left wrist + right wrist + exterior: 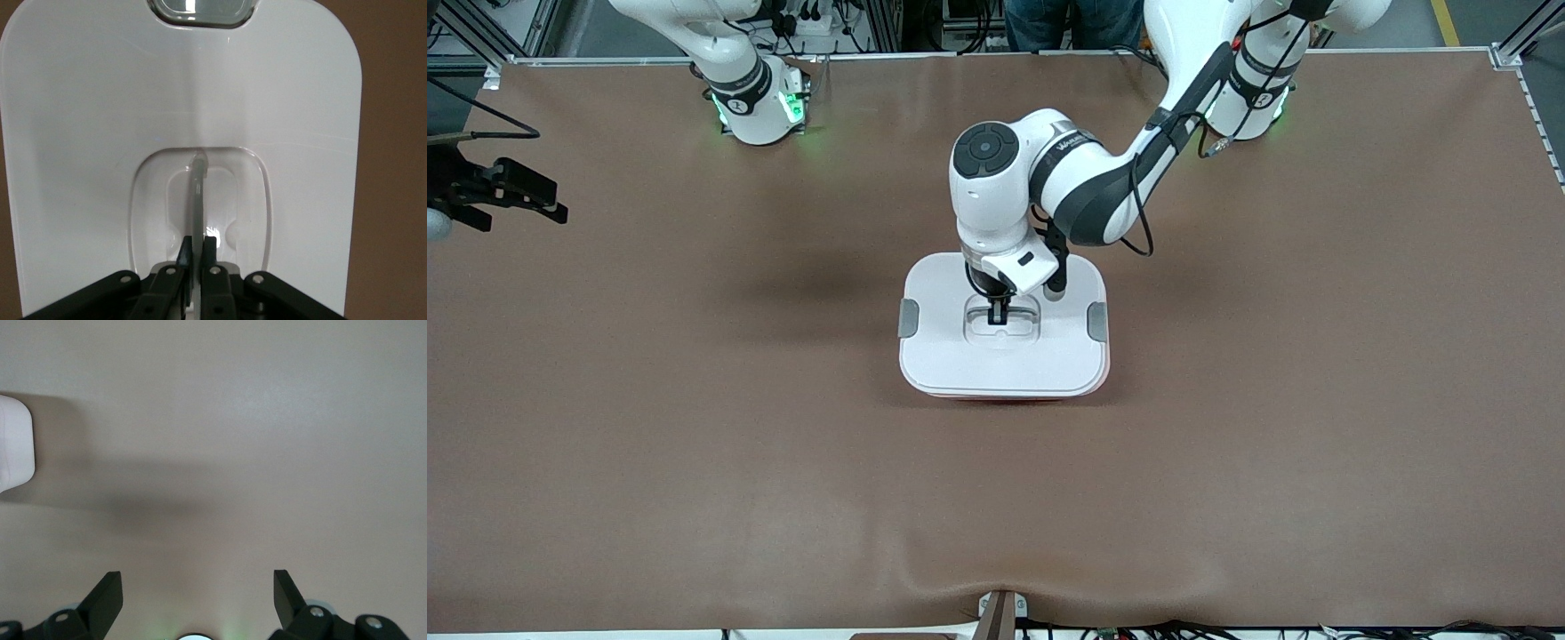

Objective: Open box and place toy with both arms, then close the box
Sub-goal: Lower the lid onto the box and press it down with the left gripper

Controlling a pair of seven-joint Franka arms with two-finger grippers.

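The box (960,356) stands in the middle of the table with its white lid on and a grey clip (908,318) at each end. A thin pink rim of the tub (1005,396) shows under the lid's nearer edge. My left gripper (997,313) reaches down into the lid's central recess. In the left wrist view this gripper (199,250) is shut on the thin upright handle (198,193). My right gripper (198,587) is open over bare table, with nothing between its fingers and a corner of the box (13,447) off to one side. The toy is out of view.
The brown table cover (694,489) lies bare around the box. My black right gripper (489,191) juts in at the right arm's end of the table. A small bracket (1000,613) sits at the table's nearest edge.
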